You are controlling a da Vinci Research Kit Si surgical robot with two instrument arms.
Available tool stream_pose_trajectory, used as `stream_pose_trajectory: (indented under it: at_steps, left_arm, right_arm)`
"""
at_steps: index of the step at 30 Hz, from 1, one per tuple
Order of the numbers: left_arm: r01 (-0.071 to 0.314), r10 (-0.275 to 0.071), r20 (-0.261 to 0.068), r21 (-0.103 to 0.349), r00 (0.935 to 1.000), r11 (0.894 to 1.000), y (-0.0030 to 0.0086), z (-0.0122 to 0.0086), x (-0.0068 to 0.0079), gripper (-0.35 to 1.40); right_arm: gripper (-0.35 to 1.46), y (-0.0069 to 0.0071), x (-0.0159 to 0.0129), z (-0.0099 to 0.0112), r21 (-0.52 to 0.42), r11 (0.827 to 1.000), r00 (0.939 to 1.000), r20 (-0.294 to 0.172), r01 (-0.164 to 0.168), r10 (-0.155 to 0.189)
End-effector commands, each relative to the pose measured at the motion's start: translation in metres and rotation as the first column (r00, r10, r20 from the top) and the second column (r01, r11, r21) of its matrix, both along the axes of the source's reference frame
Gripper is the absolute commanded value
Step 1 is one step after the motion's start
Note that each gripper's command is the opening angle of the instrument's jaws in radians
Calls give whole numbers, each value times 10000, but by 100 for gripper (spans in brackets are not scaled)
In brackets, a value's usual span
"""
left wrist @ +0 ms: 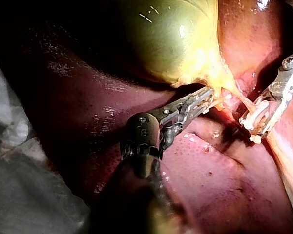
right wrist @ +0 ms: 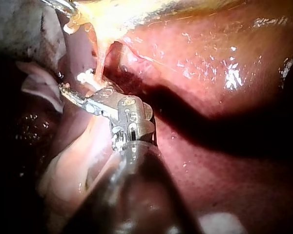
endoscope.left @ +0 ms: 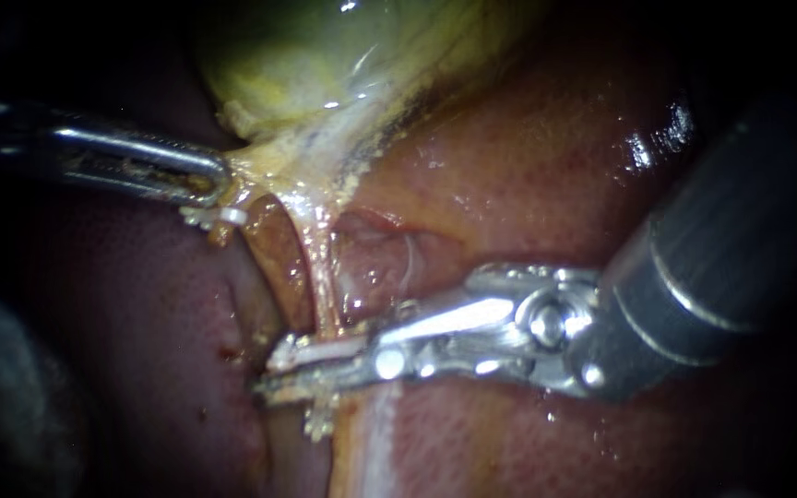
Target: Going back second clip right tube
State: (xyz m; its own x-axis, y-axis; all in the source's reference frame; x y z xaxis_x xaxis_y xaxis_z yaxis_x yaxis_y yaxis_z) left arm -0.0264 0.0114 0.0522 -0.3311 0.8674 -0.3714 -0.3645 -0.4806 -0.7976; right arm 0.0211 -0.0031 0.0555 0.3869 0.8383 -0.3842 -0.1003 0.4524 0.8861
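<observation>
The yellow-green gallbladder (endoscope.left: 325,55) lies at the top, and its neck narrows into a thin pale tube (endoscope.left: 323,286) running down over the liver (endoscope.left: 528,166). My left instrument (endoscope.left: 209,180) comes in from the left, its jaws shut on the yellowish tissue at the gallbladder's neck (left wrist: 212,95). My right instrument (endoscope.left: 274,372) comes in from the right. Its jaws stand open around the tube low down, a white clip (endoscope.left: 320,350) lying by the upper jaw. In the left wrist view, the same jaws (left wrist: 254,124) straddle the tube. The right wrist view shows them (right wrist: 71,95) beside the tube.
A small white piece, like a clip, (endoscope.left: 219,217) sits just under my left instrument's jaws. A broad pale band of tissue (endoscope.left: 380,443) runs down below the right instrument. Dark red liver (endoscope.left: 122,350) fills the lower left. A grey cloth (left wrist: 19,190) lies beside the liver.
</observation>
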Motion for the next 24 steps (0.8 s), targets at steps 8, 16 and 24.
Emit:
stream_pose_trajectory:
  at_steps: [8, 16, 24]
  left_arm:
    - [-2, 2, 4, 2, 10000, 10000, 0, 0, 0, -35]
    - [-1, 1, 3, 1, 10000, 10000, 0, 0, 0, -35]
    - [-1, 1, 3, 1, 10000, 10000, -1, -1, 0, -35]
  right_arm:
    - [50, 3, -7, 13, -1133, 9932, 9997, -47, -262, 259]
    - [50, 2, -17, 30, -1869, 9823, 9999, -80, -146, 133]
    - [50, 6, -40, 31, -3577, 9338, 9992, -399, -97, -49]
